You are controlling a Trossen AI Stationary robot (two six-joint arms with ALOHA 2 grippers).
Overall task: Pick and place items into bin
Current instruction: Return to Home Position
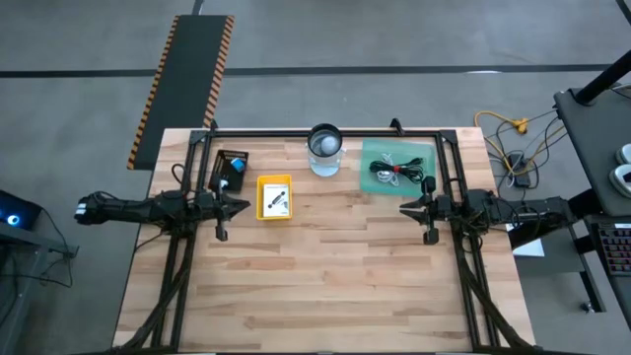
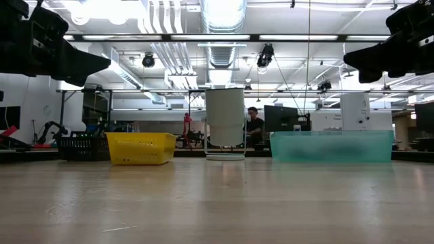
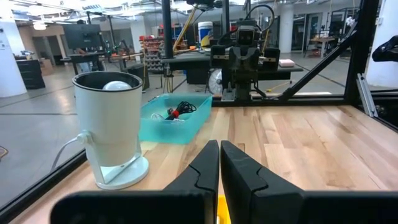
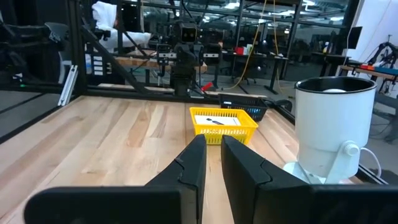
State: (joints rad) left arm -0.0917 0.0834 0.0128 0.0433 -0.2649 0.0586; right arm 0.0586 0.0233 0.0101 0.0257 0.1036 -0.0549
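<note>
A yellow bin [image 1: 274, 197] [image 4: 222, 124] stands on the table left of the middle, with a white card [image 1: 277, 198] printed with a dark part lying in it. At the far right, a teal tray [image 1: 398, 170] [image 3: 176, 115] holds thin cables and a black cable coil with a red tie [image 3: 177, 112]. My left gripper [image 1: 244, 205] [image 3: 220, 144] hovers shut and level just left of the yellow bin. My right gripper [image 1: 402, 208] [image 4: 213, 138] hovers level near the teal tray, shut to a narrow slit with nothing in it.
A white cylinder on a round foot [image 1: 325, 150] [image 2: 224, 122] stands at the far middle between bin and tray. A black basket [image 1: 230, 170] with small things sits at the far left. A black frame [image 1: 325, 133] borders the table. Bare wood [image 1: 325, 286] fills the near half.
</note>
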